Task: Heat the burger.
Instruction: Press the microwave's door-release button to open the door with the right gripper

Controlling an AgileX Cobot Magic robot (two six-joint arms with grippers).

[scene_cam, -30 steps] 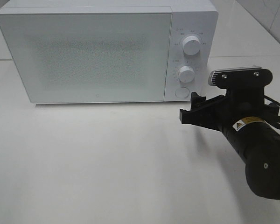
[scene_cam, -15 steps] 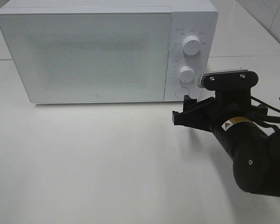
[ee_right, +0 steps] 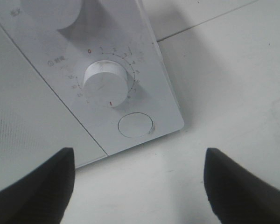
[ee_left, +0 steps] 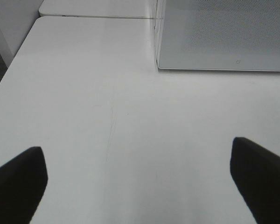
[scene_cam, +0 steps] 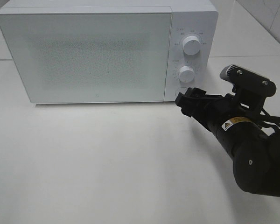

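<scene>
Both left gripper and right gripper gape empty, right facing the microwave's button; burger unseen.

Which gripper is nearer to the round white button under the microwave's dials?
Right. The right gripper sits close before the round white button; the left gripper hangs over the table, facing the white microwave's opposite front corner.

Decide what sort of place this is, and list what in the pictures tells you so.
Probably a robotics lab bench staged as a kitchen counter. A white microwave stands on a plain white table, and a black robot arm reaches toward it.
</scene>
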